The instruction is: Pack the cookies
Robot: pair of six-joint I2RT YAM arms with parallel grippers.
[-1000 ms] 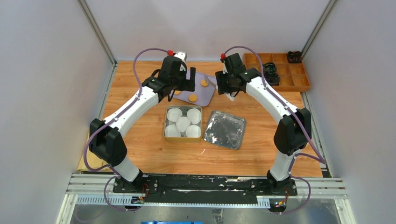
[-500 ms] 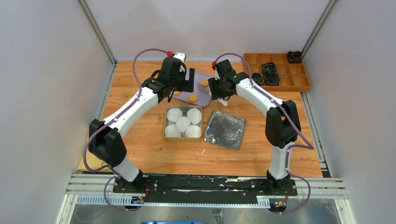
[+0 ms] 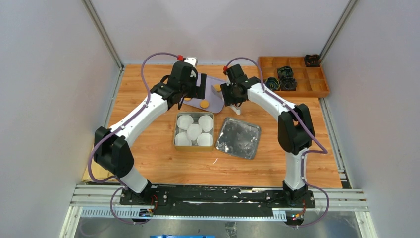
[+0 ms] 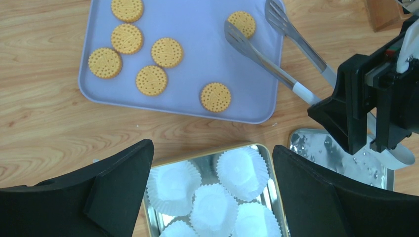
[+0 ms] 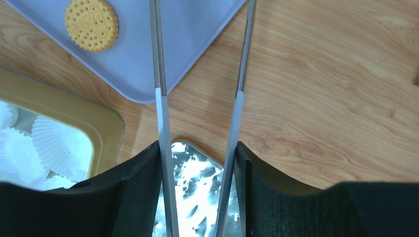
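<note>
Several round orange-yellow cookies (image 4: 168, 52) lie on a lilac tray (image 4: 207, 64) at the back of the table. My right gripper (image 5: 197, 153) is shut on metal tongs (image 5: 159, 74), whose two arms press against its fingers' inner faces. The tongs (image 4: 276, 71) reach over the tray, and one cookie (image 4: 242, 23) lies between their spread tips. Another cookie (image 5: 92, 24) shows at the tray's near corner. My left gripper (image 4: 211, 148) is open and holds nothing, hovering over the gold-rimmed tin (image 3: 176, 130) of white paper cups (image 4: 242, 173).
The tin's shiny lid (image 3: 238, 137) lies flat right of the tin, under my right gripper. A wooden compartment box (image 3: 297, 74) with black parts sits at the back right. Grey walls enclose the table on three sides.
My right arm has swung left with the tongs, bringing them over the tray. The left arm has stayed put.
</note>
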